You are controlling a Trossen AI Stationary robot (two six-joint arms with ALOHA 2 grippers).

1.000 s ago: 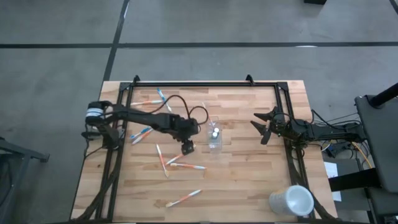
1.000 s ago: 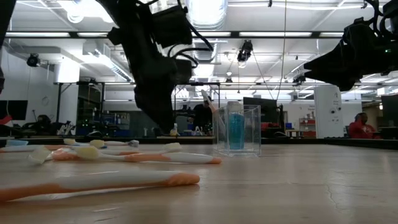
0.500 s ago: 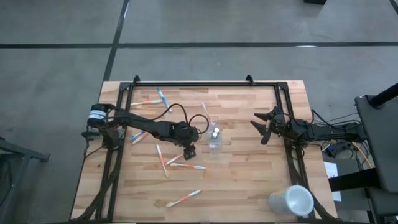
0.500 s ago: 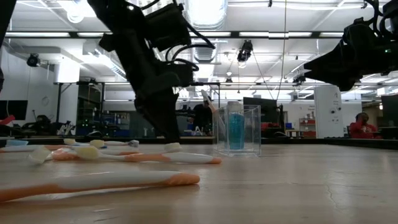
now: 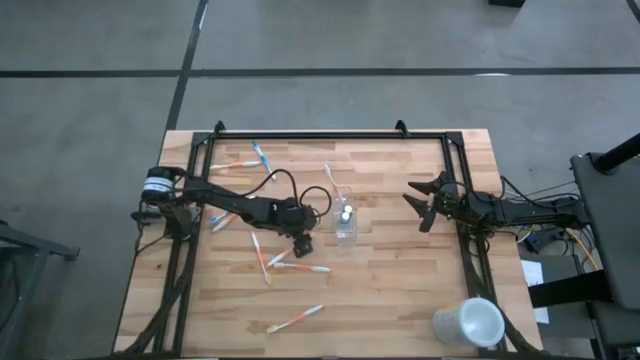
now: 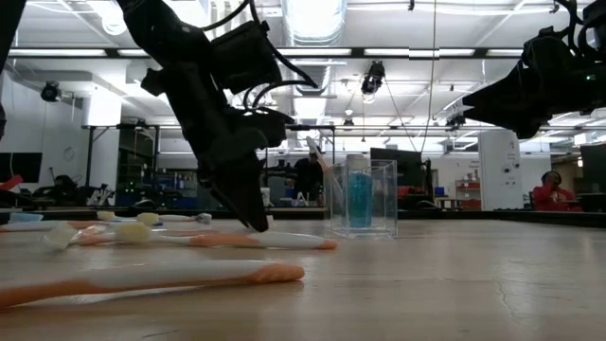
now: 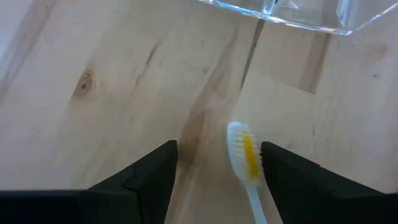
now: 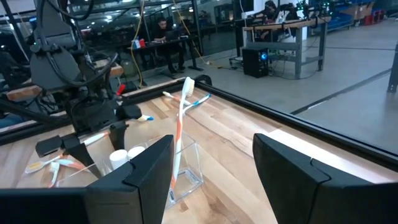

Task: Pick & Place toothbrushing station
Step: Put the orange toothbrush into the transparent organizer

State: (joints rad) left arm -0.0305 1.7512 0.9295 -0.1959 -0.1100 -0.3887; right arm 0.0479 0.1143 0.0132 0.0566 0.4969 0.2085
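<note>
A small clear cup [image 5: 346,222] stands mid-table with a blue tube [image 6: 360,201] and a leaning toothbrush [image 8: 181,118] in it. Several toothbrushes lie flat on the wood to its left. My left gripper [image 5: 300,244] points steeply down, open, close over the table just left of the cup. The yellow-bristled head of a white toothbrush [image 7: 244,152] lies between its fingers, nearer one finger, untouched as far as I can see. My right gripper [image 5: 420,205] hovers open at the table's right side, pointing level toward the cup.
A larger white cup [image 5: 468,323] stands upright at the near right corner. Loose toothbrushes lie at the far left [image 5: 255,155] and near the front edge [image 5: 295,320]. A black frame [image 5: 330,137] borders the table. People sit in the room beyond.
My left gripper has sunk toward the table beside the clear cup and tipped a little less steep, staying open. Its fingertips now stand just above the toothbrushes lying there. Nothing on the table has moved.
</note>
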